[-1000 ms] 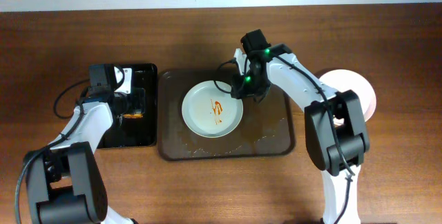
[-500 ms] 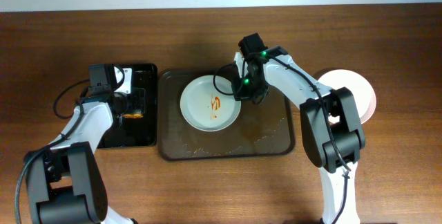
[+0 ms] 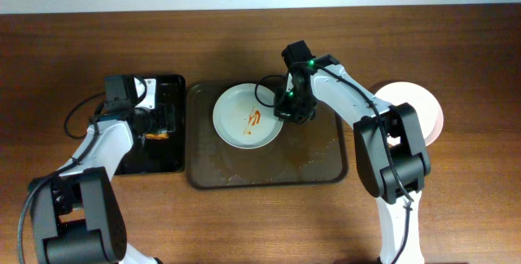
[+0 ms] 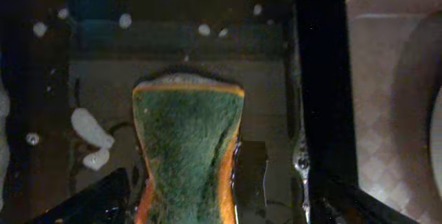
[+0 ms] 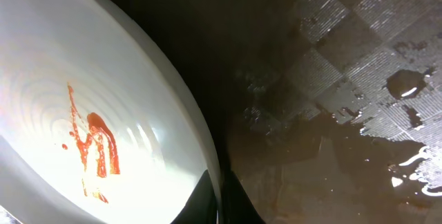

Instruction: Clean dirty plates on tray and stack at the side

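Observation:
A white plate (image 3: 247,116) with a red-orange sauce smear lies on the left part of the brown tray (image 3: 321,166). My right gripper (image 3: 285,111) is shut on the plate's right rim; in the right wrist view the rim (image 5: 207,162) runs between the fingertips (image 5: 219,207) and the smear shows on the plate. My left gripper (image 3: 156,122) is over the black tray (image 3: 167,162), shut on a green and orange sponge (image 4: 188,148). White plates (image 3: 415,105) sit stacked at the right of the tray.
The brown tray's floor is wet, with puddles and streaks (image 5: 407,86) at its right side. The black tray (image 4: 276,113) holds water and bits of foam (image 4: 90,131). The wooden table (image 3: 260,223) surrounds both trays.
The plate has shifted a little left and toward the tray's back with my right gripper on its rim. The left arm has not moved.

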### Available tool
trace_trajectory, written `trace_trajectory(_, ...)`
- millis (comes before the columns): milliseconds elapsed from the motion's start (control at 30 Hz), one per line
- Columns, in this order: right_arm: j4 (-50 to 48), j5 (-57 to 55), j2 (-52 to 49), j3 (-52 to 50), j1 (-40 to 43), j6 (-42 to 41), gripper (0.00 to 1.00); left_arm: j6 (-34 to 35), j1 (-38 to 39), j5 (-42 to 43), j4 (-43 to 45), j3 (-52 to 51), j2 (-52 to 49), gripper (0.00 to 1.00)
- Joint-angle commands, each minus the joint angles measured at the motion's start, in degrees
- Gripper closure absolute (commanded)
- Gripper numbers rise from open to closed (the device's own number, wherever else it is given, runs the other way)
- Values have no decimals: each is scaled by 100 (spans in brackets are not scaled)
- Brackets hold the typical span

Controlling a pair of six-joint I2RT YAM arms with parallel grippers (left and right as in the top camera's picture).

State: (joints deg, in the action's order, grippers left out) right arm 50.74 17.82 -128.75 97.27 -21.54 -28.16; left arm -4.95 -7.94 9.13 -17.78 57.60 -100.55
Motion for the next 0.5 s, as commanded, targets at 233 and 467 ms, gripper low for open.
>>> trace_trajectory(233,50,-201,-66,-74,-26,-127,96,-76,17,94,310,-35,-387,23)
trace_trajectory(467,111,-203,-66,-74,-26,-125,96,-66,17,98,610,-24,-767,100)
